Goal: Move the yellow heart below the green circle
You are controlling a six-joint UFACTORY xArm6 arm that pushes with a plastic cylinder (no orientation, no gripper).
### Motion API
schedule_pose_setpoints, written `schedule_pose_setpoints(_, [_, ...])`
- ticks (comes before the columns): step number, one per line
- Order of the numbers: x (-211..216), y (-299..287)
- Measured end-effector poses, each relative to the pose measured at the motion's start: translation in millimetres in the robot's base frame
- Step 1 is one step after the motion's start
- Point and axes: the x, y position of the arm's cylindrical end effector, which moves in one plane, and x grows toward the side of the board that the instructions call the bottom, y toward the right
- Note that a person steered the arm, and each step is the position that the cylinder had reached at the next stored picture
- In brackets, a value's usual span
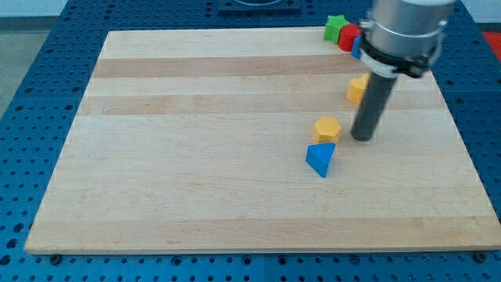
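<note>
Wooden surface (196, 157) with my tip (362, 139) resting just to the view's right of a yellow hexagonal block (327, 129); no claw is fitted, so open or closed does not apply. A second yellow block (357, 90) — partly hidden by the rod, possibly the yellow heart — lies near the view's upper right; its pointing and long axis cannot be read. No green circle is visible — only a green star (336, 27), a red block (348, 36), a blue triangular block (320, 159) and another blue block, partly hidden. Judged light, rigid, free-sliding; best pushed on a flat side.
</note>
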Motion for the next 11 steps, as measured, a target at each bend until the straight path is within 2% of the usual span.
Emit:
schedule_pose_setpoints(2, [-68.2, -18.2])
schedule_pose_setpoints(3, [-71.3, 19.9])
schedule_pose_setpoints(8, [-54.5, 106.0])
schedule_pose_setpoints(9, [-77.4, 106.7])
schedule_pose_setpoints(11, [-84.0, 79.2])
